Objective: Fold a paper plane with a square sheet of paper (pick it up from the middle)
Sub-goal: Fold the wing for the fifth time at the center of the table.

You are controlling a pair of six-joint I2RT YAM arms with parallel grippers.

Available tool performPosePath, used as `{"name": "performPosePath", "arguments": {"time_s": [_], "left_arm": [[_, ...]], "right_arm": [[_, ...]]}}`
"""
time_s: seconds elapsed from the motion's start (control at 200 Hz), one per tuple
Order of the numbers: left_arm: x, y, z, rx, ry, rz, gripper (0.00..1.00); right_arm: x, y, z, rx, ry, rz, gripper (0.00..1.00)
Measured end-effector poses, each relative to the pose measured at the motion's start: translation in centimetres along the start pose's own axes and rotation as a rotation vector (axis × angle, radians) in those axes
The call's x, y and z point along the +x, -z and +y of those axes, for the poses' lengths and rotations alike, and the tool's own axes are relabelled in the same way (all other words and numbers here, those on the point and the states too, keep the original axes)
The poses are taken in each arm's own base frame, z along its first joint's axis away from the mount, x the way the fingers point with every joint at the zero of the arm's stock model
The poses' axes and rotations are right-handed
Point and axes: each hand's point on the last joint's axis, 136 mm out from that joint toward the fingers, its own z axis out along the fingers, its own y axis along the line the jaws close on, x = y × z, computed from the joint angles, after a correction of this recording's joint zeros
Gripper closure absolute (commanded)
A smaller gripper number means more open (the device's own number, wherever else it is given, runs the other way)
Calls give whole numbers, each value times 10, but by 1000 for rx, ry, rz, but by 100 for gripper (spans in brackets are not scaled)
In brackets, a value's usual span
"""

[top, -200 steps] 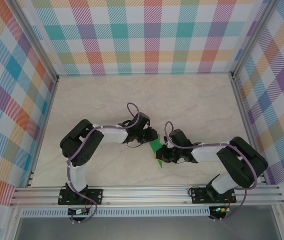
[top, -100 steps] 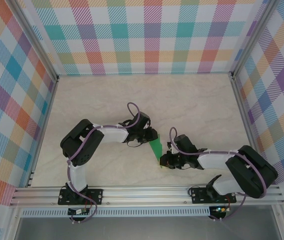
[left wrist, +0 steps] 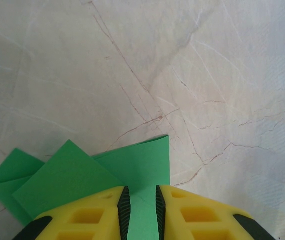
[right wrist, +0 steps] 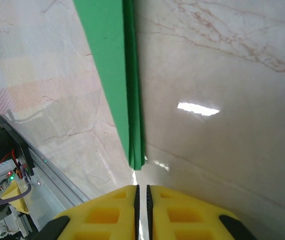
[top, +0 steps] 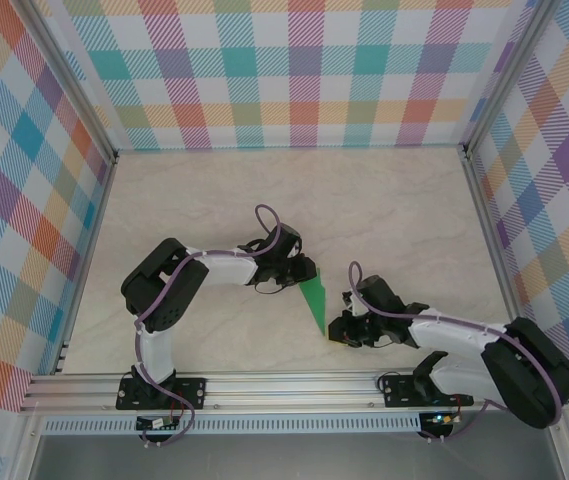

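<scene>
Left claw pressed on paper plane, right claw near tip

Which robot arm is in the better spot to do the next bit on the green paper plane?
Probably the right. The left gripper is busy pressing down on the wide end of the paper plane, while the right gripper sits empty just short of its pointed tip, free to press or regrip.

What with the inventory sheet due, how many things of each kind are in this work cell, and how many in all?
Green paper plane: 1
Robot arms: 2, the left arm and the right arm
Total: 3
</scene>
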Motion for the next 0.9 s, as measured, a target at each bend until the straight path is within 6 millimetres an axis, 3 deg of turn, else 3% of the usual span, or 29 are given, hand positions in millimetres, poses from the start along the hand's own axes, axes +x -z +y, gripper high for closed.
{"name": "performPosePath", "arguments": {"time_s": [0.175, 0.31, 0.565, 0.9], "left_arm": [[0, 0, 0, 0, 0, 1, 75], [-1, -1, -1, 1, 0, 0, 75], [-2, -2, -2, 2, -1, 0, 75], [-1, -2, -1, -5, 1, 5, 75]], "right_arm": [[-27, 12, 31, -31, 40, -93, 83], [-50, 2, 47, -44, 31, -109, 84], [-66, -34, 30, -4, -58, -72, 84], [-50, -36, 21, -52, -7, -49, 83]]}}
